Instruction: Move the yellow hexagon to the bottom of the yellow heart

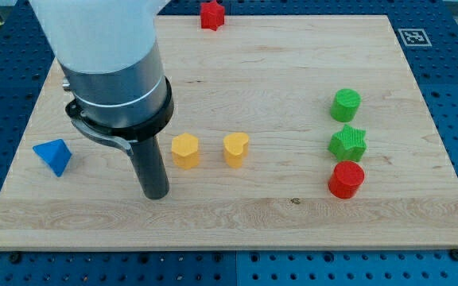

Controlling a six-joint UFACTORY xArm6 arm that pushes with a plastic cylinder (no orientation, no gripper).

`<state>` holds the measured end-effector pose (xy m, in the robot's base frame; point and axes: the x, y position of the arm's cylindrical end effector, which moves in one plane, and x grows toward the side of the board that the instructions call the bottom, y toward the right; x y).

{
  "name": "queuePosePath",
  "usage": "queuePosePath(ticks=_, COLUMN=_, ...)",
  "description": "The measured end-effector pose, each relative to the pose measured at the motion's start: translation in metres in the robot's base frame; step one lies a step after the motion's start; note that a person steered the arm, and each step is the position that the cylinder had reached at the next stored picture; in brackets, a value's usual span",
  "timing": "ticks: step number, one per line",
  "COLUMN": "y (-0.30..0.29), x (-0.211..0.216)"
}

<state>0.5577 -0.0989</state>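
Your yellow hexagon (185,150) sits on the bench (293,214) just left of the yellow heart (235,148), the two apart and roughly level in one row. The task wants the hexagon on the near side of the heart, so the job looks barely begun: the hexagon has to come nearward and then right.

Your end effector is a plain rod with no jaws, so there is nothing to open or close and it holds nothing. My tip (156,194) rests on the bench just left of the hexagon and slightly nearer than it, with a narrow gap showing between them; it appears to touch no block.

From that position a push would drive the hexagon right, into the heart. In my judgement you should first take the tip round to the hexagon's far side, push it nearward clear of the row, then nudge it right until it lies under the heart.

Other blocks are well apart and unlikely to interfere.
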Motion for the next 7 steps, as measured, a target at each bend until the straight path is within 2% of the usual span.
queuePosePath(ticks=2, y=0.001, x=-0.014)
queuePosePath(ticks=5, y=0.006, x=-0.066)
queuePosePath(ticks=7, y=0.022, x=-0.075)
